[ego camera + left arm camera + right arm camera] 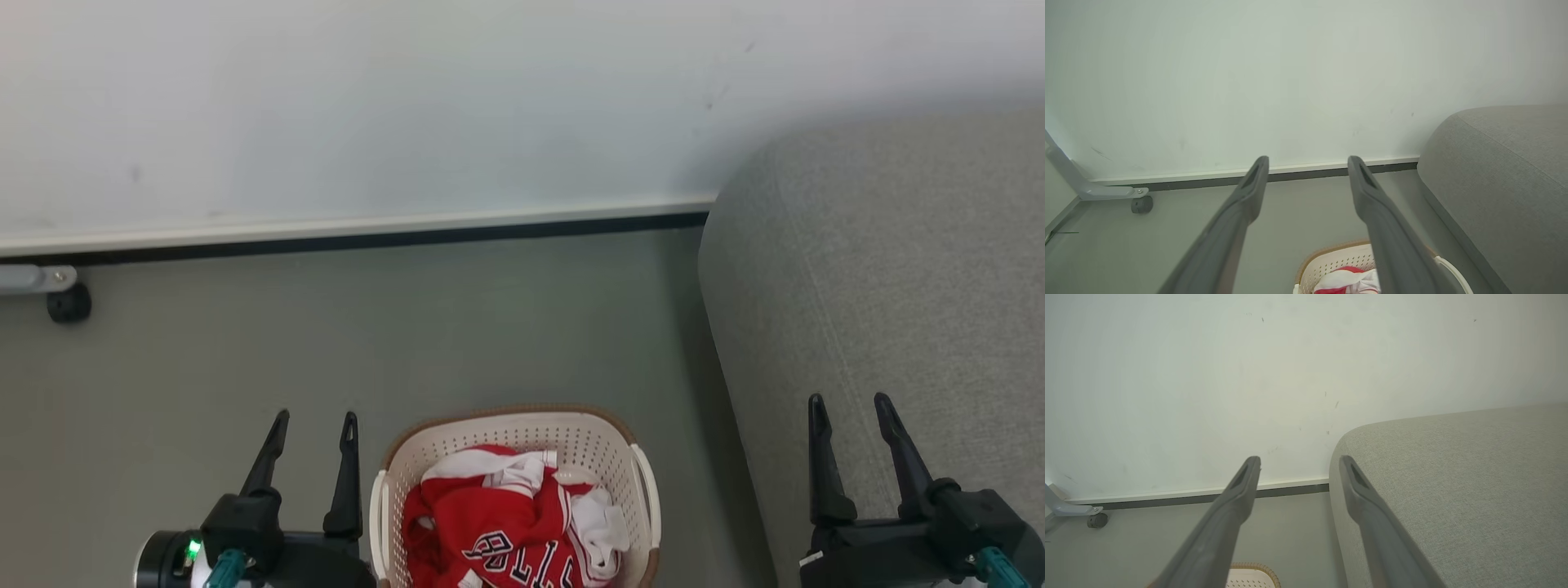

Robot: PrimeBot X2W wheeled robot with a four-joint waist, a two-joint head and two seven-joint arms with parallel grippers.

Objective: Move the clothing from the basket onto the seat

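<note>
1. Both the left claw (316, 420) and the right claw (849, 402) are spread wide and hold nothing. The red clothes (498, 523) lie bunched in the basket (571, 437), which stands on the floor (490, 327) near the sofa (882, 269).
2. The left claw hangs just beside the basket's left rim. A careless dip could strike the rim, and a light plastic basket would likely slide or tip.
3. The clothes look tangled together. Pinching one fold might drag a second piece out, which could fall on the floor between basket and sofa.
4. A shallow pinch on loose fabric could slip during the lift.
5. The head view cuts off the near part of the basket, so aiming there is poorly seen.
</note>
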